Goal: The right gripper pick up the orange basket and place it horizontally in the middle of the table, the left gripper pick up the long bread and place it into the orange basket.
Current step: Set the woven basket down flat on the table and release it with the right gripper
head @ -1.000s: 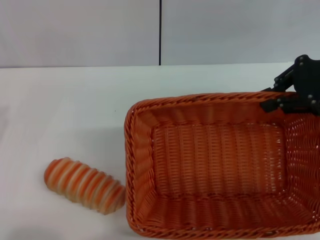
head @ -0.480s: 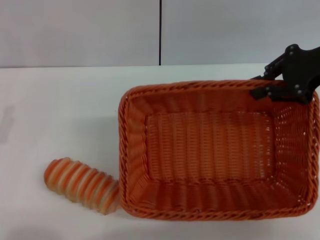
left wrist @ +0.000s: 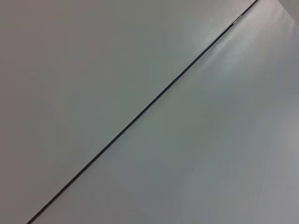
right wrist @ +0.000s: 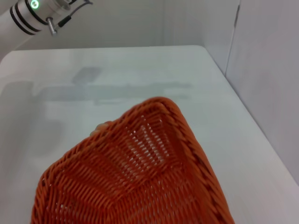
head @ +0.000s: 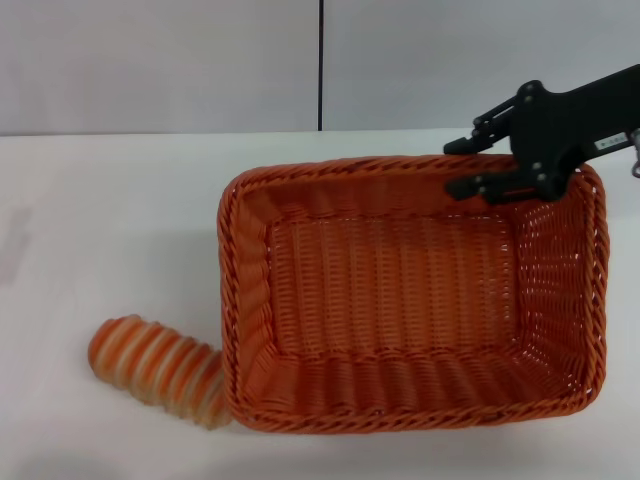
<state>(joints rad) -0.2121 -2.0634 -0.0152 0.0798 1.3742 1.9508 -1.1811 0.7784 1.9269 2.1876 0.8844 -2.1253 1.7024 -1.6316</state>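
A: Our right gripper (head: 478,165) has its fingers pinched on the far rim of the orange basket (head: 400,300), toward the right-hand corner, one finger outside the weave and one inside.

B: And the left gripper? We don't see it from the head at all. Only a white arm (right wrist: 32,16) with a green light shows far off in the right wrist view, and we can't tell from that whether its fingers are apart or together.

A: What's changed for us in the last second?

B: The basket has travelled left and away from us and swung round a little. A second ago its near right part ran off the edge of the head view; now every side is in sight. We read that as the carry toward the middle nearing its end, though it sits a bit skewed, not yet square.

A: Starting near us: the long bread (head: 155,368) lies at the near left, and the basket's near left corner now overlaps its right end. Whether they touch, we can't say.

B: That's the tight spot. Beyond it the table (head: 110,220) has open room on the left and a clear strip behind the far rim, up to the wall.
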